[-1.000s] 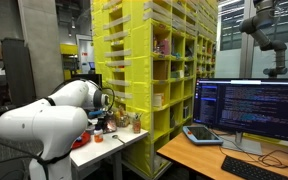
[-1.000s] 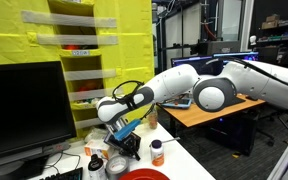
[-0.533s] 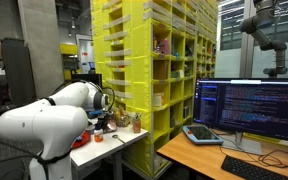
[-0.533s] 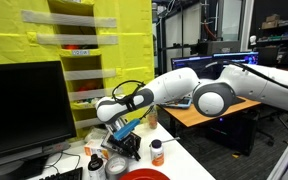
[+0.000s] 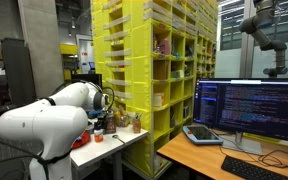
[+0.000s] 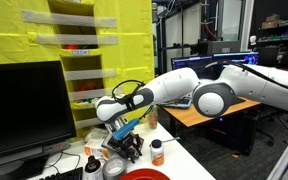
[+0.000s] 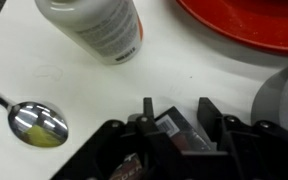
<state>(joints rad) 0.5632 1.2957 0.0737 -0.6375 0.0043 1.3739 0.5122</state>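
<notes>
Hovering low over table (image 7: 189, 72), my gripper (image 7: 176, 108) stood open, empty; spoon (image 7: 36, 122) lay near it, bottle (image 7: 96, 25) just beyond. Risk: a sideways swing could've clipped bottle and toppled it.

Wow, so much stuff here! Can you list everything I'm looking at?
bottle: one, white with a label, on the table just beyond the gripper
spoon: one, shiny metal, on the table beside the gripper
plate: one, red, next to the bottle
roll: one, grey, below the plate
table: one, white, under it all
shelving: one unit, yellow, behind the table
monitor: one, lit with text, on a wooden desk
robot arm: one, white
gripper: one, black, jaws apart, low over the table
</notes>
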